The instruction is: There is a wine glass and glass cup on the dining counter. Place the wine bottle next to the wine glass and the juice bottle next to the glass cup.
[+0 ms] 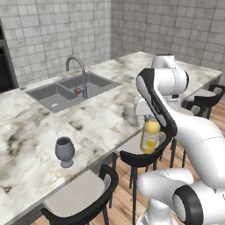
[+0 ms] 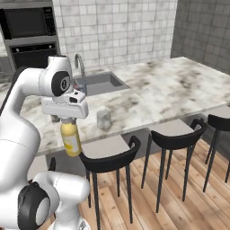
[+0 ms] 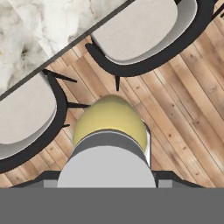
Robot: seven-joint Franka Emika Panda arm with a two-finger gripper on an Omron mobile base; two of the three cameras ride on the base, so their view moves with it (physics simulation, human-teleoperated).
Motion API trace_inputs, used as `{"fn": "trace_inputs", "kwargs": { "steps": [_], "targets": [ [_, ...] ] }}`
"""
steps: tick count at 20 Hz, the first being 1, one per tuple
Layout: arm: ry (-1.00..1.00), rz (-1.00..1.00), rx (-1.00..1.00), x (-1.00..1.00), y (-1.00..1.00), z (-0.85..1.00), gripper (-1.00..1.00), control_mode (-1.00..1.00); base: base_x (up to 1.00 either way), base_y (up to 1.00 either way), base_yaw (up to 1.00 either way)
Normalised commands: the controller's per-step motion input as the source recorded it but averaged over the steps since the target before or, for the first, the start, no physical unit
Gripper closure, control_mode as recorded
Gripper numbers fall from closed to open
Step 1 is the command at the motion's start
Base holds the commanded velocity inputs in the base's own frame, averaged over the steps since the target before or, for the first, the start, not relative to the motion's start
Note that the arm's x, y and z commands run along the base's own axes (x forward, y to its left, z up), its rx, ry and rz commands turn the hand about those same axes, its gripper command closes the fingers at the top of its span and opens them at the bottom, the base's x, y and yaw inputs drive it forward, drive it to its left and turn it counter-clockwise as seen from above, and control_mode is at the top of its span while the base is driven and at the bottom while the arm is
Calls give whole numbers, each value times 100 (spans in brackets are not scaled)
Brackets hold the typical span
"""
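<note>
Left base view: I am carrying the juice bottle (image 1: 150,134) off the dining counter (image 1: 110,110), past its stool-side edge, with the wine glass (image 1: 65,151) standing on the marble near that edge. Bottle is looking rigid, smooth, moderately heavy; the cap end is the sensible hold.

Right base view: gripper (image 2: 68,120) is pointing down, clamping the cap; the glass cup (image 2: 103,118) is waiting on the counter.

Hand view: bottle is hanging over wooden floor beside the counter, between stools (image 3: 144,39).

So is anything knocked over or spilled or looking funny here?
Nothing is spilled or tipped. The wine glass and glass cup stand upright on the dining counter. The one unusual sight: the juice bottle hangs in the gripper, out over the stools, off the counter.
</note>
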Motion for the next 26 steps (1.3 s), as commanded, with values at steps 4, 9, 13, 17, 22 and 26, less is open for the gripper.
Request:
{"fn": "trace_inputs", "kwargs": {
  "steps": [4, 9, 13, 17, 22, 26],
  "targets": [
    [6, 0, 2, 38, -12, 0, 100, -100, 8, -2, 0],
    [1, 0, 0, 60, -13, 3, 100, -100, 0, 0, 0],
    [0, 0, 0, 61, -3, 9, 100, -100, 0, 0, 0],
    [0, 0, 0, 58, 11, 10, 100, -100, 0, 0, 0],
    [0, 0, 0, 35, 24, 4, 100, -100, 0, 0, 0],
    [0, 0, 0, 28, 20, -6, 100, -100, 0, 0, 0]
  ]
}}
